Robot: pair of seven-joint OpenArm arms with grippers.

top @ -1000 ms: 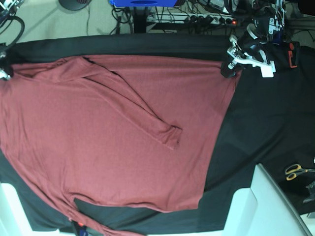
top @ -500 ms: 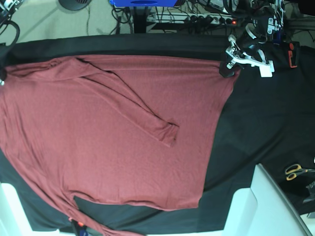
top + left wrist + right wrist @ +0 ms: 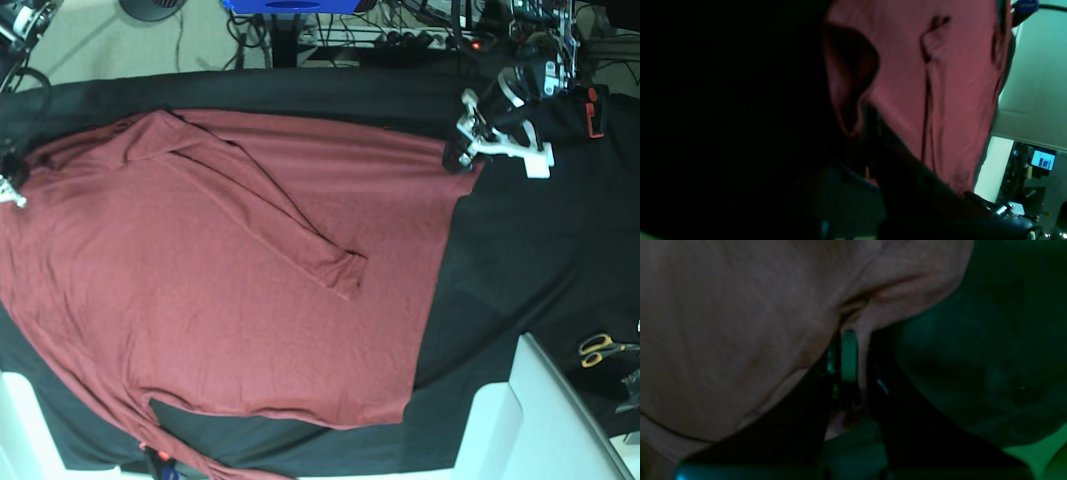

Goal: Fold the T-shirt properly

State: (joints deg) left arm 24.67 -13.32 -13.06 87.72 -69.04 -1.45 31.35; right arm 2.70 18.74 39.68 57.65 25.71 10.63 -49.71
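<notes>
The brick-red T-shirt (image 3: 220,300) lies spread out flat on the black tablecloth (image 3: 540,260), with one long sleeve (image 3: 300,235) folded diagonally across its body. My left gripper (image 3: 460,158) is shut on the shirt's far right corner. In the left wrist view its dark fingers pinch the T-shirt (image 3: 957,83) at the left gripper (image 3: 864,140). My right gripper (image 3: 12,188) is at the far left edge, shut on the cloth there. The right wrist view shows the right gripper (image 3: 853,350) clamping a fold of the T-shirt (image 3: 740,323).
Yellow-handled scissors (image 3: 600,348) lie at the right edge. A white panel (image 3: 540,420) covers the near right corner. Cables and a power strip (image 3: 400,38) run behind the table. An orange-and-black tool (image 3: 595,110) sits at the far right.
Both grippers have shifted a little toward the near side, carrying the shirt's far corners with them. The folded sleeve stays in place.
</notes>
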